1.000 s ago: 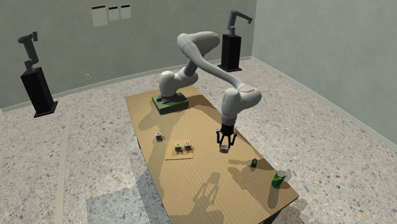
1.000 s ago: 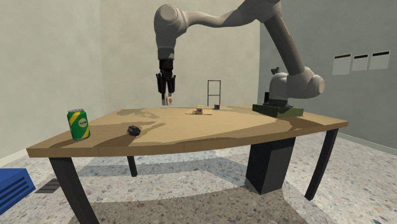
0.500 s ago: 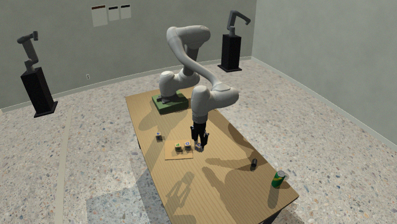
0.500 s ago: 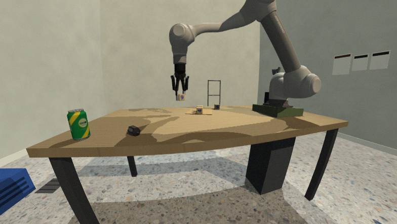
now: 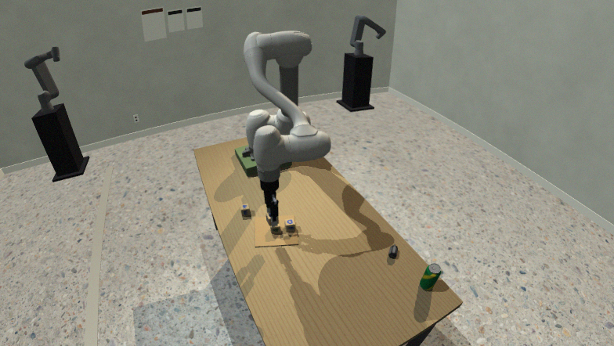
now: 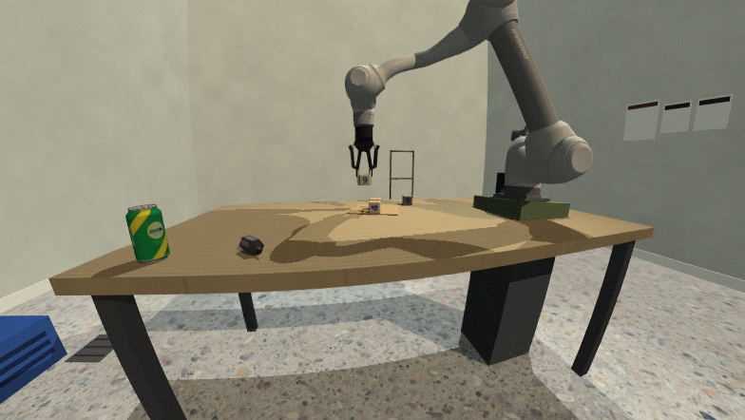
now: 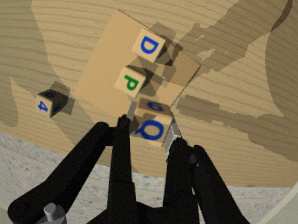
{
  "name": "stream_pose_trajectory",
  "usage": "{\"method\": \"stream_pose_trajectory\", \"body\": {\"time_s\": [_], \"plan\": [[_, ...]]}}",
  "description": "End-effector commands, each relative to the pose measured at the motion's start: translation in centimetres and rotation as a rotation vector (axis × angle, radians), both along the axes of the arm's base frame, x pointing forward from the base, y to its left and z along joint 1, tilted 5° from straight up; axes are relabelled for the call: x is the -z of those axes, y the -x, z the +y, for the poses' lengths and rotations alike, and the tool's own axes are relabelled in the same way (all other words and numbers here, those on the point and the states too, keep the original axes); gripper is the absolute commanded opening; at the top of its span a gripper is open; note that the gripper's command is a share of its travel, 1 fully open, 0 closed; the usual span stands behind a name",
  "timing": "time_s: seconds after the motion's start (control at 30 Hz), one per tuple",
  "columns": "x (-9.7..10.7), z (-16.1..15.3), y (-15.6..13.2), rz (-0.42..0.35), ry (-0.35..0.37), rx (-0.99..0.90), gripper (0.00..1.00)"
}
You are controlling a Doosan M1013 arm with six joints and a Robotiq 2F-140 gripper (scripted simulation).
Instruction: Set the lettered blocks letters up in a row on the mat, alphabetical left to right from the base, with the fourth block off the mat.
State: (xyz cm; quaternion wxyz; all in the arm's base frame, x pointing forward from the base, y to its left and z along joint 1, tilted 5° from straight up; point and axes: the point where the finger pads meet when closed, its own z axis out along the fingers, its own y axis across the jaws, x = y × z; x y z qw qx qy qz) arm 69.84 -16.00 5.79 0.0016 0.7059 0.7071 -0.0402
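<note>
Wooden blocks, four: two (image 7: pixel 148 45) on the mat (image 7: pixel 97 75), one (image 7: pixel 49 104) off it, one (image 7: pixel 151 129) (the Q) gripped in the claw (image 5: pixel 273 222) (image 6: pixel 364 174) (image 7: pixel 150 114).

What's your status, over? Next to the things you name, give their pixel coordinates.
Tool (image 5: pixel 273 221) (image 6: pixel 364 175) (image 7: pixel 150 114) shut on Q block (image 6: pixel 364 180) (image 7: pixel 151 130), held aloft. D (image 5: pixel 290 223) (image 6: pixel 374 206) (image 7: pixel 149 45) and P (image 7: pixel 131 81) on mat (image 5: pixel 263 240) (image 6: pixel 389 210) (image 7: pixel 97 75). Fourth block (image 5: pixel 244 210) (image 6: pixel 407 200) (image 7: pixel 49 104) off mat, beside it.

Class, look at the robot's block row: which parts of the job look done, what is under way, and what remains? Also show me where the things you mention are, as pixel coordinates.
Looks done: the D block (image 5: pixel 290 224) (image 7: pixel 148 45) and P block (image 7: pixel 130 81) stand on the mat (image 5: pixel 263 239) (image 7: pixel 95 75), letters up; the 4 block (image 5: pixel 245 210) (image 6: pixel 407 200) (image 7: pixel 48 103) lies off it.
In hand: the Q block (image 6: pixel 364 180) (image 7: pixel 152 129), held above the table between the jaws.
Left: set Q beside P, completing the row, and release it.
</note>
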Motion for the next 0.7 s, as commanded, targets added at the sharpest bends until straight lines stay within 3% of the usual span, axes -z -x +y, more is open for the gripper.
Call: {"method": "stream_pose_trajectory", "body": {"time_s": [0.0,0.1,0.67], "plan": [[-0.4,-3.1,3.8,-0.014,0.011,0.138,0.33],[-0.5,-4.5,5.9,-0.018,0.015,0.209,0.33],[-0.3,-4.5,6.0,-0.018,0.015,0.213,0.33]]}}
